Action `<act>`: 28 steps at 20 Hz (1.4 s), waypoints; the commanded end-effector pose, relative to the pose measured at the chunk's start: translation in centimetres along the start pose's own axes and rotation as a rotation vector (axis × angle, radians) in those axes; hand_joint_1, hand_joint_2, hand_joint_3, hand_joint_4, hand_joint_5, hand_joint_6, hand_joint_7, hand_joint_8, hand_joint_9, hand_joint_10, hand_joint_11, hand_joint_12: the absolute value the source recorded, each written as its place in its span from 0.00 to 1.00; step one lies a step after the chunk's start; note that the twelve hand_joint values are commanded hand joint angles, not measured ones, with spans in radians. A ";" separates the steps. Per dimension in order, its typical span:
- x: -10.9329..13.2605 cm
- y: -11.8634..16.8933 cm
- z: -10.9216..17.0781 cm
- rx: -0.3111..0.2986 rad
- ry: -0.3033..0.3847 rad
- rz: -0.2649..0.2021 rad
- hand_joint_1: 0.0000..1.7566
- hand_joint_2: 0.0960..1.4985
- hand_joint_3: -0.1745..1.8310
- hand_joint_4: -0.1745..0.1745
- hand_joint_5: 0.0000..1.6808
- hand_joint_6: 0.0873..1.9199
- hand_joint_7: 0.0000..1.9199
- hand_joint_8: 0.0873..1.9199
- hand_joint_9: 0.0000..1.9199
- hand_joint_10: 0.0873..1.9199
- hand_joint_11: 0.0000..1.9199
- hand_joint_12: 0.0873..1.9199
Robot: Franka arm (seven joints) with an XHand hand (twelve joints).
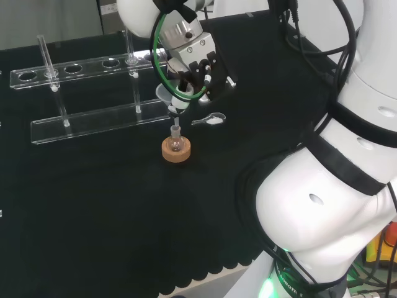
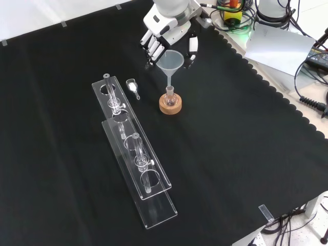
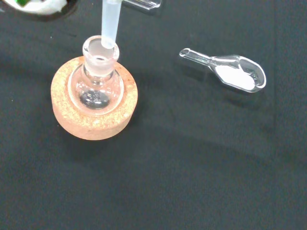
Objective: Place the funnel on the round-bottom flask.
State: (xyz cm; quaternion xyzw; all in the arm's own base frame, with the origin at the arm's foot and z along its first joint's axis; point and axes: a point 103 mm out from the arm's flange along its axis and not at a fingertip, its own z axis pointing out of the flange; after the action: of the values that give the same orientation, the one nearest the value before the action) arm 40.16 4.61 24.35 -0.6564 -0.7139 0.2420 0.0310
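A small clear round-bottom flask stands upright in a cork ring near the middle of the cloth. Straight above it the hand has its fingers and thumb curled round a clear funnel. The funnel is upright, and its stem reaches down to the flask's neck. In the wrist view the funnel stem ends at the mouth of the flask, just inside its rim, with the cork ring below. In the head view the hand holds the funnel over the flask.
A glass scoop with white powder lies just left of the flask in the front view. One long clear rack with two upright rods stretches toward the front. The cloth's scalloped edge runs along the right.
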 end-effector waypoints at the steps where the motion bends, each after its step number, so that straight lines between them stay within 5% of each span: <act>1: 0.3 0.1 -0.2 -0.001 -0.007 0.001 0.45 0.41 0.40 0.41 0.33 0.06 0.33 0.37 0.39 0.26 0.18 0.67; 28: 0.3 1.4 1.4 0.032 0.015 -0.007 0.45 0.41 0.41 0.41 0.32 0.08 0.33 0.37 0.39 0.26 0.19 0.67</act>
State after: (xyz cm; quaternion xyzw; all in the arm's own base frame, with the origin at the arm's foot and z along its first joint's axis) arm 40.73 4.58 22.89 -0.6547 -0.7132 0.2462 0.0450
